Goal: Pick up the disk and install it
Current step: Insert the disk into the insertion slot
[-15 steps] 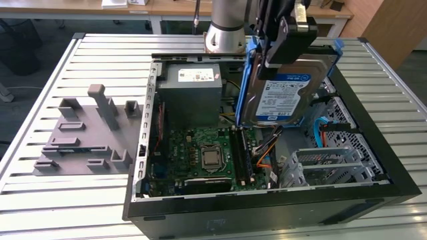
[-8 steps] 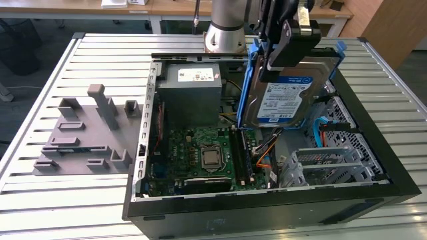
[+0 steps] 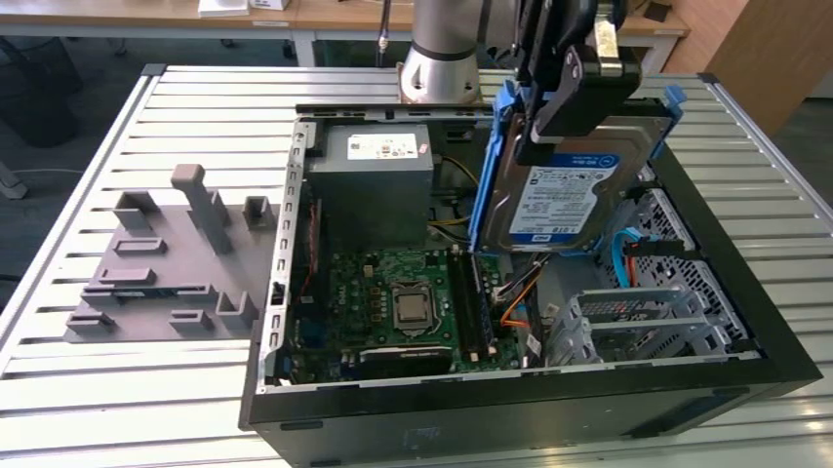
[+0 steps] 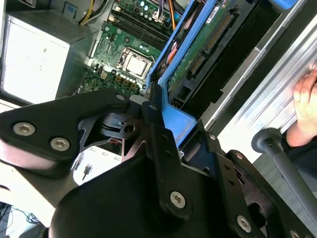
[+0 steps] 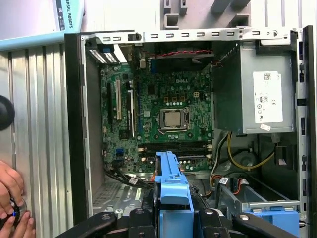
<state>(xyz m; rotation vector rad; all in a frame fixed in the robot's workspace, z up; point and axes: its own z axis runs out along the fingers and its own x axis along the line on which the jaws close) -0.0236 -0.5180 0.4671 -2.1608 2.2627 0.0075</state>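
A black two-finger gripper [image 3: 553, 132] hangs over an open black computer case [image 3: 521, 419]. Its jaws are clamped on the upper end of the disk [image 3: 573, 200], a flat silver-metal drive with blue plastic rails and a blue-and-white label. The disk hangs steeply tilted, label towards the near side, over the case's part at the exterior view's right, beside the green motherboard [image 3: 390, 292]. A grey metal box with a white sticker [image 3: 377, 180] sits farther back, on the exterior view's left of the disk. In the first wrist view a person's hand [image 5: 11, 198] rests near the case on the slatted metal table [image 3: 117, 390].
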